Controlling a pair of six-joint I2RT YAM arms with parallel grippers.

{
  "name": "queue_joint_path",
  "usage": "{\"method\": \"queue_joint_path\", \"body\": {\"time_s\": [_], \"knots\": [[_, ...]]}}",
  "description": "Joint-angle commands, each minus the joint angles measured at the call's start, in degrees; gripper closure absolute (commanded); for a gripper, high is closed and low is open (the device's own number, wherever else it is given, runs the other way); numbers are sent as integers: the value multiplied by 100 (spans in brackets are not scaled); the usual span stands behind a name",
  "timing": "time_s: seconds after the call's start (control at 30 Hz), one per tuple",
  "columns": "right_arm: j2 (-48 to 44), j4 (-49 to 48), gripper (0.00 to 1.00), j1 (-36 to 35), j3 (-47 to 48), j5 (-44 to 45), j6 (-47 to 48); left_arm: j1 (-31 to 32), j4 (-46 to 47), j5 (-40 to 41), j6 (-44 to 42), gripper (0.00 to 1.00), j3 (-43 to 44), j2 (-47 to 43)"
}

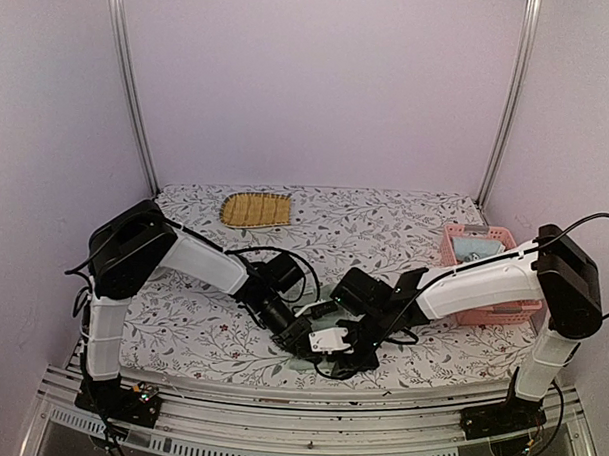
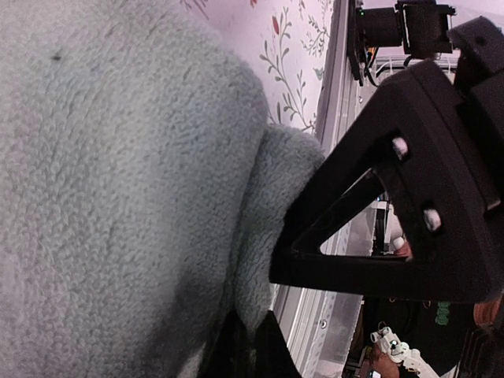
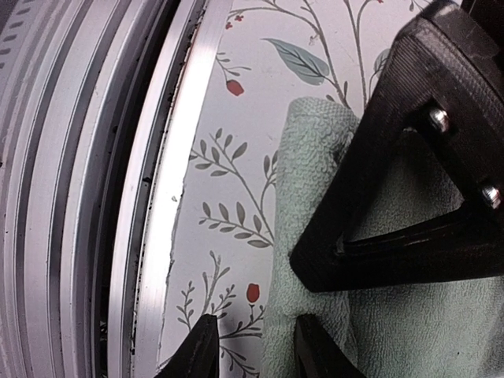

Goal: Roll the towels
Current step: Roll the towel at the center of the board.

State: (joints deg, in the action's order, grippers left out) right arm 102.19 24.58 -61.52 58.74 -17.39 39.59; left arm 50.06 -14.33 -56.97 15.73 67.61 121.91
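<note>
A pale sage green towel [image 2: 118, 197] lies on the floral table near its front edge; it also shows in the right wrist view [image 3: 409, 331]. My left gripper [image 2: 250, 350] is shut on a fold at the towel's edge. My right gripper [image 3: 256, 350] is open, and its fingertips straddle the towel's near edge. In the top view the left gripper [image 1: 299, 333] and the right gripper [image 1: 346, 342] meet at the front centre and hide the towel. A pale blue cloth [image 1: 481, 250] seems to lie in the basket. The pink towel is out of view.
A pink basket [image 1: 462, 237] stands at the right. A yellow-brown woven mat [image 1: 255, 208] lies at the back left. The metal front rail [image 3: 150, 197] runs close beside the towel. The right gripper's black finger [image 2: 378, 213] is next to my left gripper.
</note>
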Motion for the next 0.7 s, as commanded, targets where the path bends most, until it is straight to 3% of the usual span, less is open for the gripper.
{"method": "queue_joint_path", "body": {"time_s": [0.0,0.3,0.67], "knots": [[62,-301,64,-35,-32,504,-118,-71,-189,267,12,100,49,217],[-410,-195,63,-51,1,670,-22,-132,-264,230,-25,100,86,245],[-69,-327,62,-71,-119,625,30,-157,-266,291,-43,100,15,228]]}}
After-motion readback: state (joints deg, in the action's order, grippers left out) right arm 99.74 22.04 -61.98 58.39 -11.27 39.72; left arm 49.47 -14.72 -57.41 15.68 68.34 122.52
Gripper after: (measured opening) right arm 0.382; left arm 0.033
